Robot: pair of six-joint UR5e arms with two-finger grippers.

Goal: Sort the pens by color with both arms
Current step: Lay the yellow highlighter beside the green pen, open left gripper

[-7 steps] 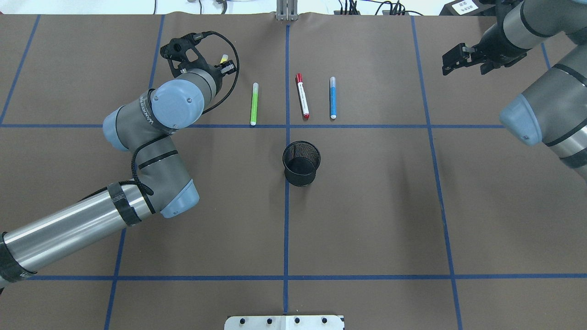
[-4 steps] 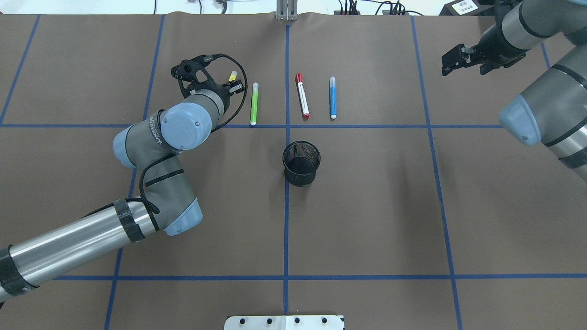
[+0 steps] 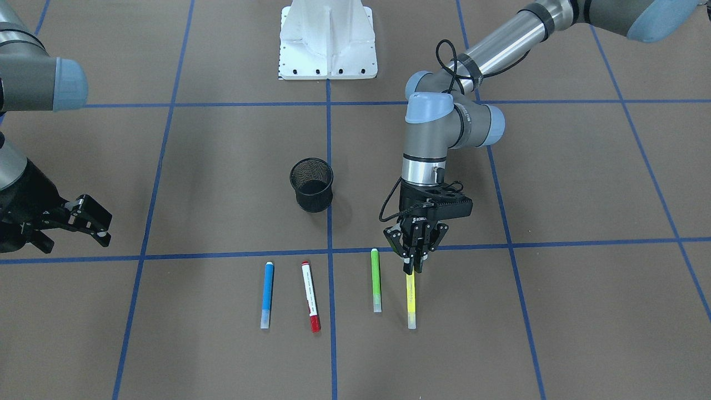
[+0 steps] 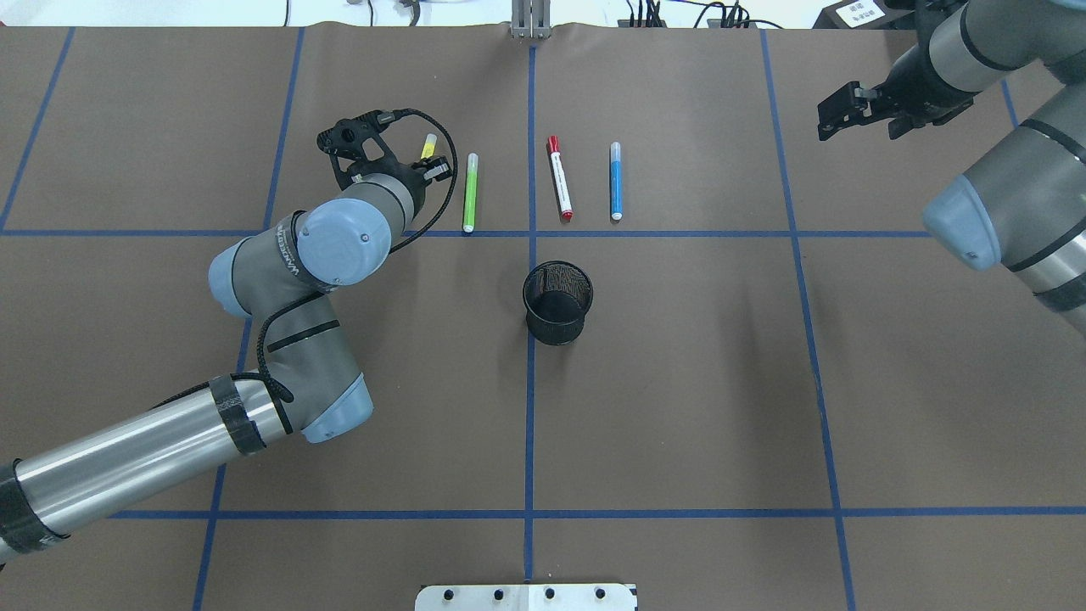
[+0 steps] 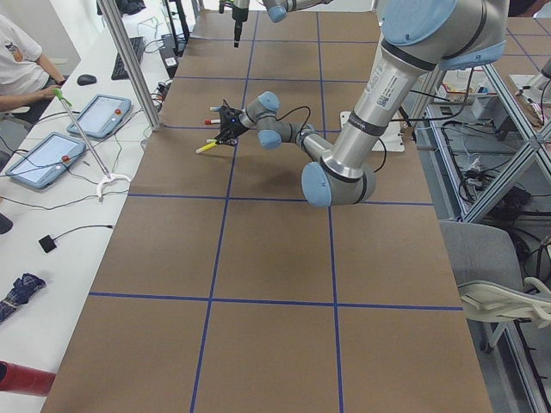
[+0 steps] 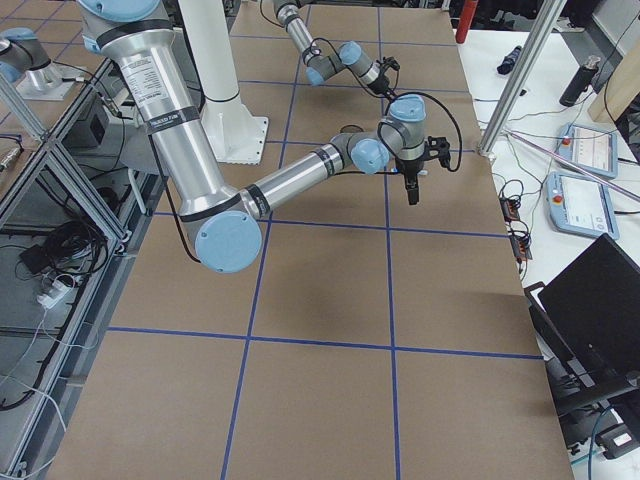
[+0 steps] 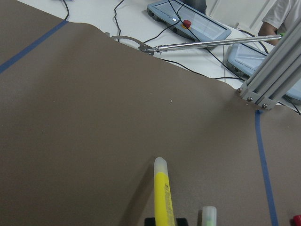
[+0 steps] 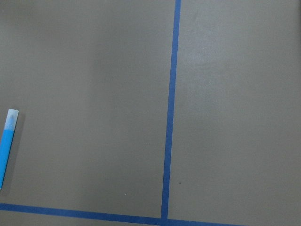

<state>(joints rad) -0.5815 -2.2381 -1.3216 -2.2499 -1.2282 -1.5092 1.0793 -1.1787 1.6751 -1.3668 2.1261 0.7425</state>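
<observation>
My left gripper point(image 3: 413, 268) is shut on the near end of the yellow pen point(image 3: 411, 303) and holds it low over the table, parallel to the light green pen point(image 3: 376, 279) and just beside it. In the overhead view the yellow pen point(image 4: 429, 146) sticks out beyond the left gripper point(image 4: 431, 166), left of the green pen point(image 4: 469, 193). The white pen with red caps point(image 4: 559, 178) and the blue pen point(image 4: 616, 182) lie further right. The left wrist view shows the yellow pen point(image 7: 163, 193) and the green pen's tip point(image 7: 208, 216). My right gripper point(image 4: 831, 117) is open and empty, far to the right. The blue pen's end point(image 8: 5, 141) shows in its wrist view.
A black mesh cup point(image 4: 557, 301) stands upright at the table's centre, nearer the robot than the pen row. Blue tape lines point(image 4: 530, 382) divide the brown table cover. The white pedestal base point(image 3: 328, 39) sits at the robot's side. Tablets and cables lie beyond the far edge point(image 7: 197, 28).
My left gripper has carried the yellow pen back toward the robot, up beside the green pen. The right arm has barely moved.
</observation>
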